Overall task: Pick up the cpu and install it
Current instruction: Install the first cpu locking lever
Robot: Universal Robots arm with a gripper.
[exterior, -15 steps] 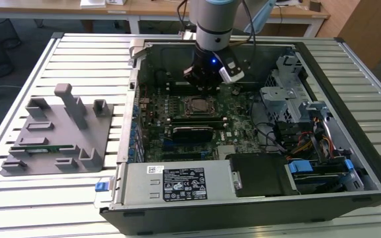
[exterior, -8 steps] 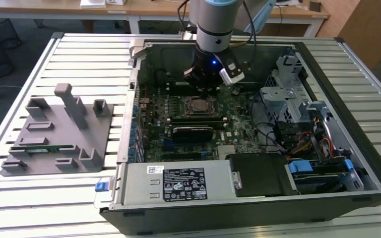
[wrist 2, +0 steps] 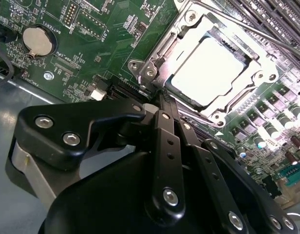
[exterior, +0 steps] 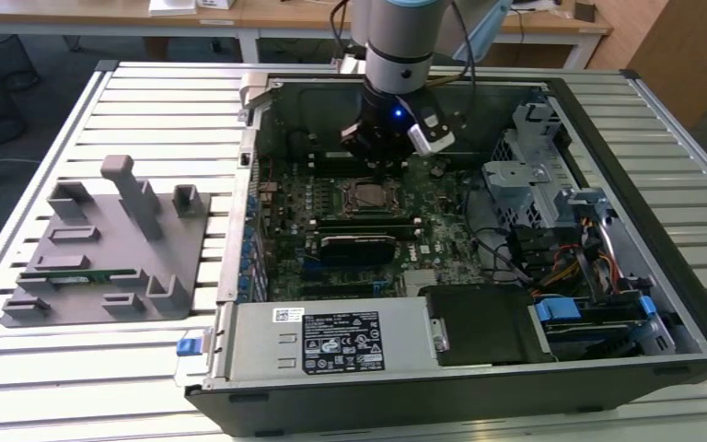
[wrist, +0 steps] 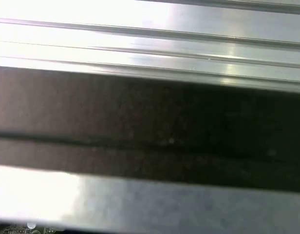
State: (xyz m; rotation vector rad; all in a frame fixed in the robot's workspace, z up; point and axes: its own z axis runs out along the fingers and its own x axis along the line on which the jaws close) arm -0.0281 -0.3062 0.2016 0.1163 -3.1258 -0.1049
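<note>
The cpu (wrist 2: 206, 70), a silvery square chip, lies flat inside the motherboard socket (exterior: 366, 195) with the metal frame (wrist 2: 162, 51) around it. In the exterior view my gripper (exterior: 385, 158) hangs inside the open computer case, just behind the socket. In the second wrist view my gripper (wrist 2: 162, 97) is shut. Its black fingers (wrist 2: 167, 146) come together in a point at the socket frame's edge. I see nothing held between them.
A grey fixture plate (exterior: 102, 244) with a green memory stick (exterior: 84, 274) lies on the slatted table at the exterior view's left. The case holds a power supply (exterior: 329, 336), drive cages (exterior: 538, 175) and cables. A coin battery (wrist 2: 36, 40) sits on the board.
</note>
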